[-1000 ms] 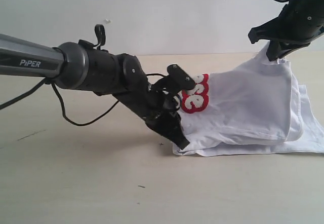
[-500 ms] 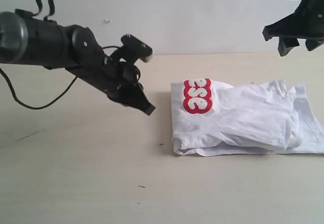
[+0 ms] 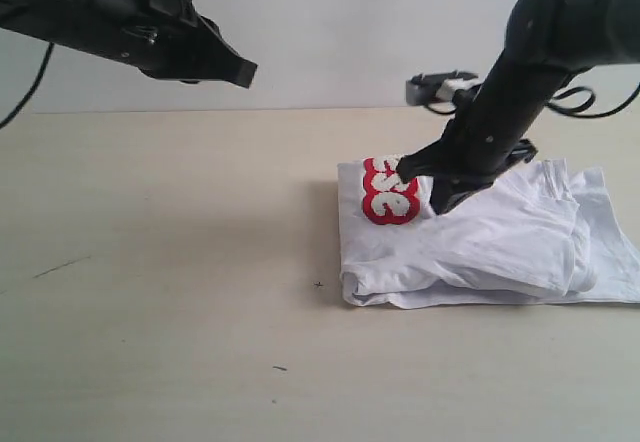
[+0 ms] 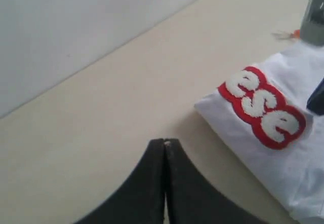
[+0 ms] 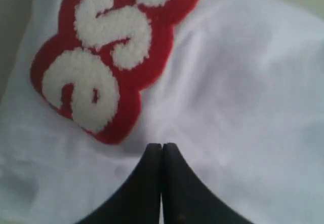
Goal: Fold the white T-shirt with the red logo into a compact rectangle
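Right pincer [image 3: 436, 202] lower, over white T-shirt

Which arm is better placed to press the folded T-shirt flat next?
Right, probably. The right gripper, shut, is low over the folded white cotton T-shirt, next to the red band logo with fuzzy white letters. The left gripper, also shut, sits high and off to the side.

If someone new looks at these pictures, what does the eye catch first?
The folded white T-shirt lies on the pale table, right of centre in the exterior view, its red logo at the left end. The shut right hand points down onto the shirt just beside that logo, while the shut left hand hangs high, far to the left.
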Robot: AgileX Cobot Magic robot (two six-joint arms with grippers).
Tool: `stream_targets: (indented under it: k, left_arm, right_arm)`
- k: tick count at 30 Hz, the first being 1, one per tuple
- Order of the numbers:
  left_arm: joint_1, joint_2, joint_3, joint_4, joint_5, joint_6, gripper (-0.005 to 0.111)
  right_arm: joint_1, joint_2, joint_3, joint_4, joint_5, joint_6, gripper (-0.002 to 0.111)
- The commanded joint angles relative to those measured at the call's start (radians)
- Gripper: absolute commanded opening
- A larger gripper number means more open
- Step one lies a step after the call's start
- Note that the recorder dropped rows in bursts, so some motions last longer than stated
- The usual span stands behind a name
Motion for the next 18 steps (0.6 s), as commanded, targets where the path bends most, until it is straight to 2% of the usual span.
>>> stream_targets:
  k: [1,12,18]
  left_arm:
    - [0.033,-0.069,0.025,-0.006,-0.004,-0.026,0.000]
    - [0.141,-0.180,0.035,0.000,0.060,-0.026,0.000]
    - [0.152,-0.198,0.035,-0.005,0.066,-0.026,0.000]
  right_arm:
    - [0.061,0.103,-0.003,0.002,-0.101,0.031,0.000]
    - [0.235,0.208,-0.098,0.081,-0.096,0.037,0.000]
    - [0.312,0.192,-0.177,0.081,0.002,0.035,0.000]
